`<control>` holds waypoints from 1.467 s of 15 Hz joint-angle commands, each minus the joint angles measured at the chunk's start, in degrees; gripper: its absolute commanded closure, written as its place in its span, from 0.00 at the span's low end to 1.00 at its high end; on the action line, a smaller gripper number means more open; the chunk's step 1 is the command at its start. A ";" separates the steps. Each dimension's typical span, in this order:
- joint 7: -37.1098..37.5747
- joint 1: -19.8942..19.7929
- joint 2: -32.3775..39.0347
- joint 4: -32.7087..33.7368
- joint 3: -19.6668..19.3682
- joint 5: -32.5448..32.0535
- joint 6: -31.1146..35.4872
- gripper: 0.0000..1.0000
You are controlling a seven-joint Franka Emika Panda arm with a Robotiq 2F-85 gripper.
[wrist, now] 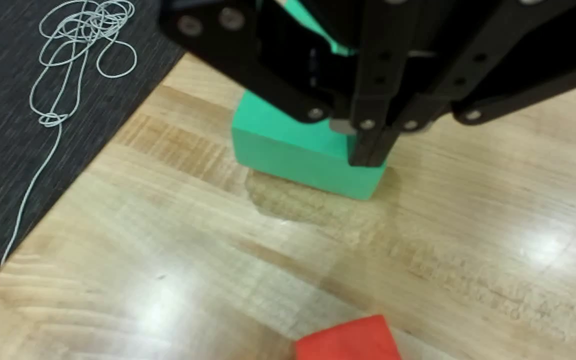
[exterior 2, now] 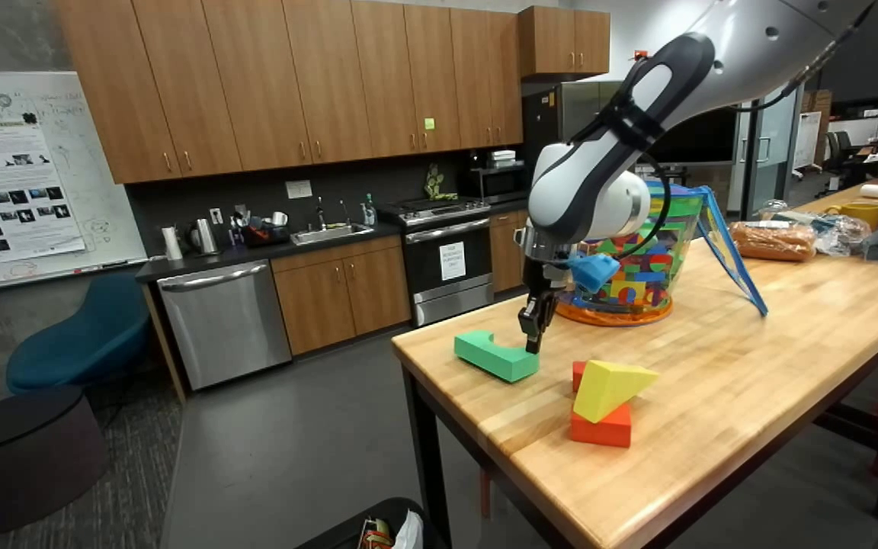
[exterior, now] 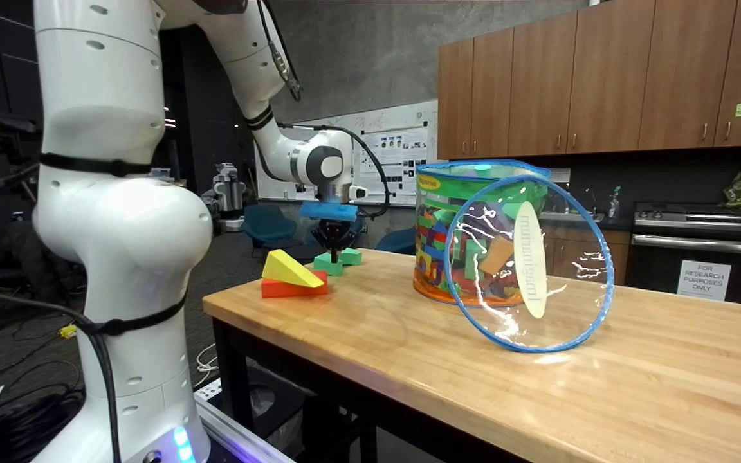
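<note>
Gripper (wrist: 368, 157): black, pointed down; fingers pressed together, nothing seen between them; tips at one end of the green block (exterior 2: 494, 364).

Position of the green block: lying on the wooden table (exterior: 377, 308) near a corner, seen in both exterior views; a curved notch cut into it.

Contact: the wrist view puts the tips over the block's edge, but the gripper's own bulk covers much of that spot; whether they touch it or stand just above cannot be told.

Handling, as judged: joined fingers can push here, not grip. Tips are best set low against a side face, since pressure on top would pin or tip the piece. Contact this far from its middle would likely swing it round, so slow, light motion suits, directed away from the near table edge. A grip would want the fingers spread first, then placed squarely astride the narrow end.

Red block (exterior: 274, 289): on the table, near the green block, apart from it.

Yellow wedge (exterior: 283, 267): resting askew on the red block.

Clear container (exterior: 431, 292): orange base, blue rim, coloured blocks (exterior 2: 637, 276) inside; well apart from the red block.

Round lid (exterior: 531, 349): clear, blue-ringed, leaning beside the container, lower edge on the table.
</note>
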 commanded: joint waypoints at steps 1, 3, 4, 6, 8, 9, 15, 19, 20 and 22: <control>2.56 -1.63 2.97 2.35 -1.33 -3.96 2.73 1.00; 3.85 -2.58 4.29 3.18 -2.09 -5.94 3.82 1.00; 4.51 -3.00 4.93 3.72 -2.36 -6.44 4.07 1.00; 5.12 -3.59 5.40 4.40 -2.36 -5.86 4.22 1.00; 4.47 -4.07 4.84 5.12 -1.64 -3.49 2.89 1.00; 3.95 -4.13 4.13 5.42 -1.22 -2.18 1.44 1.00; 4.31 -3.47 1.17 7.55 -0.83 -1.93 -10.62 1.00; 3.54 -3.12 -0.17 7.49 -0.86 -1.13 -15.41 1.00; 3.48 -3.00 -0.43 7.35 -0.84 -1.07 -16.22 1.00; 3.10 -2.65 -0.84 7.17 -0.63 -0.08 -17.53 1.00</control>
